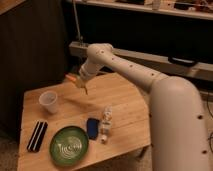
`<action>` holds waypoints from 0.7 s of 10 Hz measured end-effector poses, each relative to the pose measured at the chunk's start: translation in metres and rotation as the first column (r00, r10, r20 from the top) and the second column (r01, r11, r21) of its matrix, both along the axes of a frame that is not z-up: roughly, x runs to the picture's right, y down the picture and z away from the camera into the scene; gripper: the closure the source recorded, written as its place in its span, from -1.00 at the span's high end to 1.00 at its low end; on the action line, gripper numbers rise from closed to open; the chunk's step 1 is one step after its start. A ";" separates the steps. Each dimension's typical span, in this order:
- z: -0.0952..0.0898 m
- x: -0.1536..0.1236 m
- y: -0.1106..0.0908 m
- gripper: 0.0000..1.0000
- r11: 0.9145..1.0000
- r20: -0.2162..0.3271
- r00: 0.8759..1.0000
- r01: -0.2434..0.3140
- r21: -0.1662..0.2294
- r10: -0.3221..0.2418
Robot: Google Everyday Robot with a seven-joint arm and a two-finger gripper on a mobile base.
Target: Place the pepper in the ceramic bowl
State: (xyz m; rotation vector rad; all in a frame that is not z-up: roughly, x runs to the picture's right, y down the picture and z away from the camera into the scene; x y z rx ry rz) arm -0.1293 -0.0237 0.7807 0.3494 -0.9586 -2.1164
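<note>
Gripper point(80, 83): above the far left of the tabletop point(127, 100), apparently clamped on the pepper point(72, 78), which juts out leftward. Held clear of the surface, presumably for carrying. Ceramic bowl point(69, 145): front edge, well apart.

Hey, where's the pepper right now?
Camera view, upper left: the pepper is held in the tool above the table's far edge, up and right of the white cup.
</note>
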 end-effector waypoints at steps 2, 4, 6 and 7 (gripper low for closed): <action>-0.046 -0.003 0.028 -0.78 0.998 0.052 0.998 0.029 -0.048 -0.027; -0.089 -0.019 0.063 -0.78 0.990 0.119 0.990 0.086 -0.114 -0.072; -0.124 -0.037 0.098 -0.78 0.970 0.188 0.973 0.168 -0.174 -0.135; -0.138 -0.040 0.116 -0.78 0.959 0.206 0.966 0.198 -0.202 -0.156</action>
